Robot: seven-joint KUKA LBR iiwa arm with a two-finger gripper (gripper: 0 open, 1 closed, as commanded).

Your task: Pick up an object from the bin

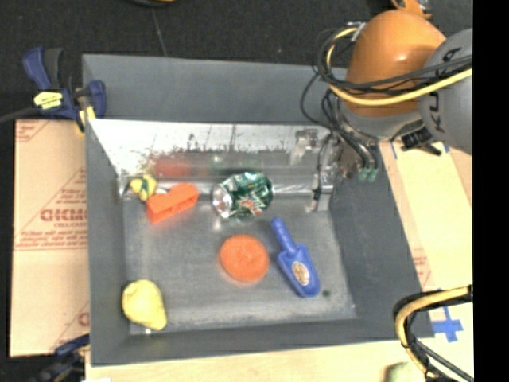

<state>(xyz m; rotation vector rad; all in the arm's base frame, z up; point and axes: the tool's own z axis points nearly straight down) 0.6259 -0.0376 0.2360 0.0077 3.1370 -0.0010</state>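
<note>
End effector (320, 191) low in the grey metal bin (362, 245), just right of the crushed green can (242, 195) and apart from it, under the arm's orange cover (394, 54). Open or closed: cannot tell. Crushed green can on its side near the far wall, nearest thing to the end effector. Left of the can, an orange block (172, 203), tilted; further left, a small yellow-and-green thing (143, 186) by the block's end. Nearer the camera than the can, a round orange disc (244, 259). Below and right of the can, a blue scoop-like tool (294, 259), lying diagonally just beside the disc. Well off to the can's lower left, in the near left corner, a yellow pear-shaped thing (144, 304).
</note>
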